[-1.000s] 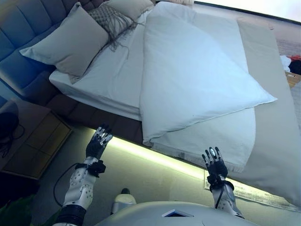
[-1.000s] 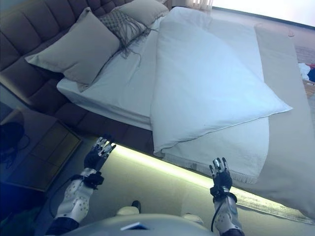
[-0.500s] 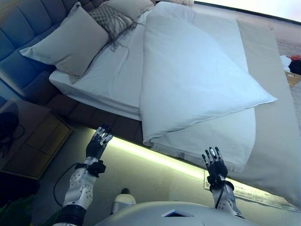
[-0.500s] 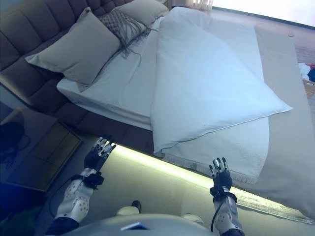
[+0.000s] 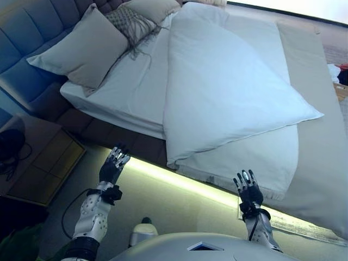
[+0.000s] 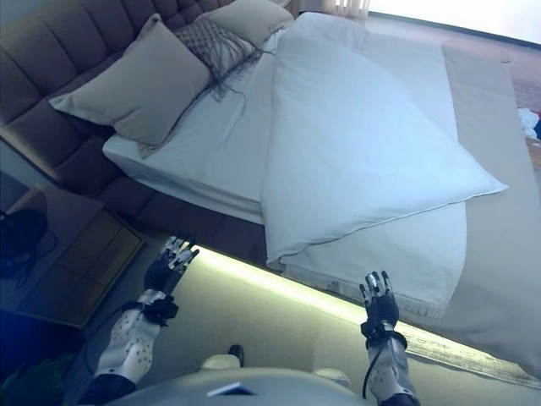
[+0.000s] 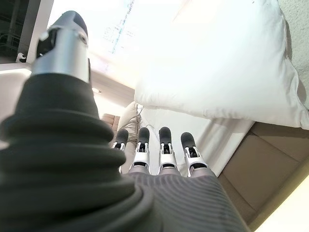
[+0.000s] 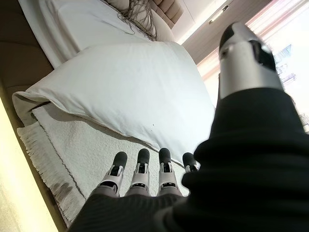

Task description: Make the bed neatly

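Note:
A white duvet (image 5: 228,92) lies folded back at an angle over the bed, its corner pointing right and its lower edge hanging at the near side. Under it a fringed white blanket (image 5: 255,163) drapes over the bed's near edge. A beige cover (image 5: 321,157) runs along the right side. A large grey pillow (image 5: 81,49), a fringed cushion (image 5: 130,22) and another pillow (image 5: 149,6) rest at the headboard. My left hand (image 5: 113,166) is raised with straight fingers in front of the bed's side, touching nothing. My right hand (image 5: 249,189) is likewise open just below the blanket's fringe.
A wooden nightstand (image 5: 38,163) with a dark object stands at the left. The padded headboard (image 5: 27,32) runs along the upper left. A lit strip glows under the bed frame (image 5: 179,182). Some items lie on the floor at the far right (image 5: 340,73).
The whole picture has shifted slightly, so the camera moved. Both hands stay where they were, and the bedding is unchanged.

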You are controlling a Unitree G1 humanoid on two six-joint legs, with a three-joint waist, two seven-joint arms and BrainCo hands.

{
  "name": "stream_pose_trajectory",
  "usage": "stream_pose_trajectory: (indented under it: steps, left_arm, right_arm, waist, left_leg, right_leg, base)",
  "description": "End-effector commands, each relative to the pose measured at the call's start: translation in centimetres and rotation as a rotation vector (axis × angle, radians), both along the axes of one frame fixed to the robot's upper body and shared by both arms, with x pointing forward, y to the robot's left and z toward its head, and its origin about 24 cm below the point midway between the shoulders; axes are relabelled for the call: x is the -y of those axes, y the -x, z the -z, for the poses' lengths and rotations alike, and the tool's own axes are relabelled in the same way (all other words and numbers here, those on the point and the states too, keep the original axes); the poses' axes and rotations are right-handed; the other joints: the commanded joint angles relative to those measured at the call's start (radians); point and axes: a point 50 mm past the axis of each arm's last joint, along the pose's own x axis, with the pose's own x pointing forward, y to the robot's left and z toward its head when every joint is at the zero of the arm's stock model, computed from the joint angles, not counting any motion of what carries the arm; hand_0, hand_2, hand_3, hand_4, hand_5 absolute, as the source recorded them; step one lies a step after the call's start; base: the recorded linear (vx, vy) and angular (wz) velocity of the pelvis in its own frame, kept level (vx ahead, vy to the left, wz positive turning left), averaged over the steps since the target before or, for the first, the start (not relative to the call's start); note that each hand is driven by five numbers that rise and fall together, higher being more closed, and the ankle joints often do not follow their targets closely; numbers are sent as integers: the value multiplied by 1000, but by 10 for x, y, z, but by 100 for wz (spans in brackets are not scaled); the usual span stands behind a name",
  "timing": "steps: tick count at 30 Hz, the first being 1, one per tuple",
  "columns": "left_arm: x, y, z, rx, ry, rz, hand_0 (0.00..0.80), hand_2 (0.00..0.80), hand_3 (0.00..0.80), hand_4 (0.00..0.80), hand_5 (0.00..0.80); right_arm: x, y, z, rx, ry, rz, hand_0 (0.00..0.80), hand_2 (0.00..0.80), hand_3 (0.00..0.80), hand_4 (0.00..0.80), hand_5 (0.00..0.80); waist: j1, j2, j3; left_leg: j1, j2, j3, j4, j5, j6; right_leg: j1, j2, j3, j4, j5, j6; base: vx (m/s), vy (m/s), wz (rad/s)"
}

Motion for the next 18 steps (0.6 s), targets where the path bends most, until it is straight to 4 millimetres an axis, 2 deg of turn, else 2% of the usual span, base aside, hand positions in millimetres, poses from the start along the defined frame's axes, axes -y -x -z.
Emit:
stream_pose_trajectory:
  steps: [1,7,13,16,18]
  left_arm:
    - [-10,-12,-17,85,-46,1,0,0,0,0,0]
    - [-7,-17,-23,122,-16,20,0,0,0,0,0]
    - [-3,-22,-30,144,-34,67,0,0,0,0,0]
    - [-7,-21,-30,133,-45,59,0,0,0,0,0]
    - [-7,-21,-29,125,-52,76,0,0,0,0,0]
  right_arm:
    - [2,-20,-15,86,25,-31,0,0,0,0,0]
    - [8,-21,-22,111,39,-27,0,0,0,0,0]
    - [12,-20,-21,120,10,0,0,0,0,0,0]
    - [3,-24,-21,130,-47,-16,0,0,0,0,0]
    - [-5,-23,-19,119,-53,-13,0,0,0,0,0]
  waist:
    - [16,-31,-9]
    - [1,-33,33]
    - [-3,-28,47]
    - [-1,-25,44]
    - [-5,-12,52]
  left_leg:
    - [40,-49,64,32,-78,74]
    - [-9,-56,63,137,-100,91]
    - [17,-90,55,140,-128,118]
    - [12,-118,52,167,-157,149]
    - [1,-151,45,193,-182,193]
  right_leg:
    - [-68,12,18,30,44,-9]
    - [-113,-20,29,151,22,-13]
    - [-106,-72,35,173,32,15]
    - [-125,-116,54,231,55,21]
    - [-193,-167,82,395,93,18]
  base:
    - [16,11,6]
    - [-23,68,8]
    - [66,146,16]
    - [82,202,1]
    - [45,312,3]
